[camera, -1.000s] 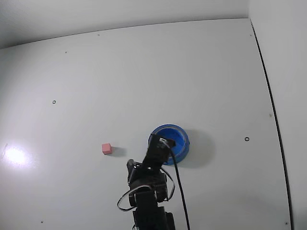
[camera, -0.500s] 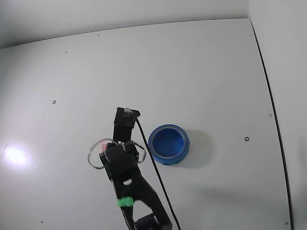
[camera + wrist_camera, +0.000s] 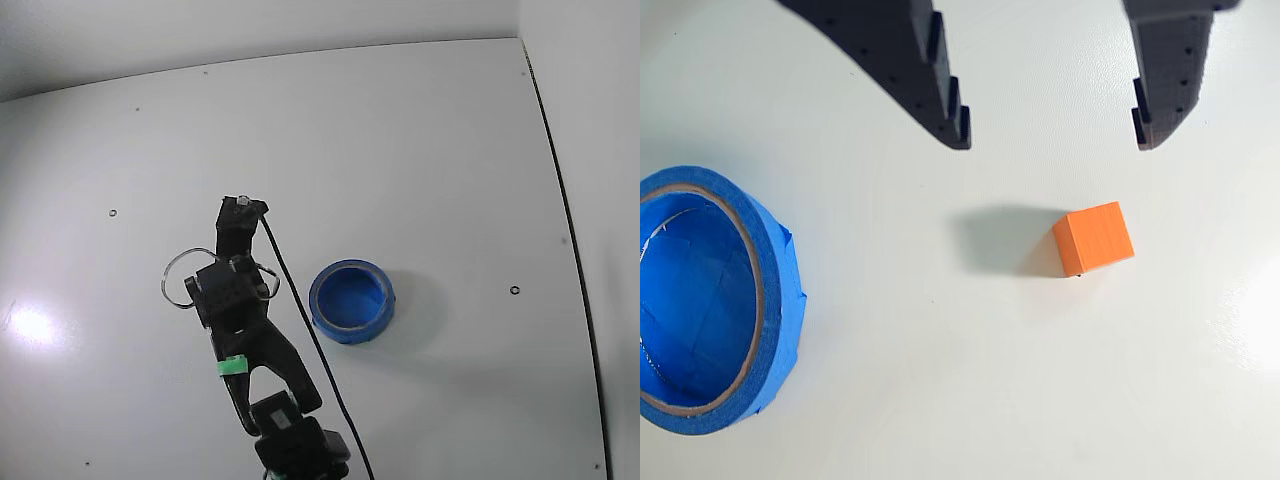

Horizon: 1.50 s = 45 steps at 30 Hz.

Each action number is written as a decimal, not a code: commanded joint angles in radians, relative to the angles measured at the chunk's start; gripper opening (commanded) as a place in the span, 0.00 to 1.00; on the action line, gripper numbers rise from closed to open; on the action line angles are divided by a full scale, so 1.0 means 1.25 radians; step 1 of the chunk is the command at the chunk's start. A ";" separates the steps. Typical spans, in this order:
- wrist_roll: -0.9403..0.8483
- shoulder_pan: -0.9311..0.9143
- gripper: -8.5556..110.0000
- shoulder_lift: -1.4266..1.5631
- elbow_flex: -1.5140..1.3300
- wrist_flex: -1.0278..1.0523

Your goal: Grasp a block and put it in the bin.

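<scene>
In the fixed view the block cannot be seen — the arm point(image 3: 240, 330) covers the spot where it would lie, and the gripper's tips are hidden under the arm too. In the wrist view the bin point(image 3: 770, 300) is cut off by the left edge, and both fingers point(image 3: 940, 90) run out past the top edge.

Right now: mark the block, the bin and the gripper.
block point(image 3: 1096, 236): wrist view, top face.
bin point(image 3: 772, 275): wrist view, right side of rim.
gripper point(image 3: 1052, 138): wrist view, midway between the open fingertips.
</scene>
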<state>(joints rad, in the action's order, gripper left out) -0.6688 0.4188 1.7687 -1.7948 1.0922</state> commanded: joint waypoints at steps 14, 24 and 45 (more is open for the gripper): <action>0.001 0.049 0.27 -0.153 0.233 -0.017; 0.000 0.113 0.27 -0.217 0.233 -0.018; -0.012 0.109 0.27 -0.241 0.220 -0.120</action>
<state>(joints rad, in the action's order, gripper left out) -0.6688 0.5476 1.4404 -1.5877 1.0063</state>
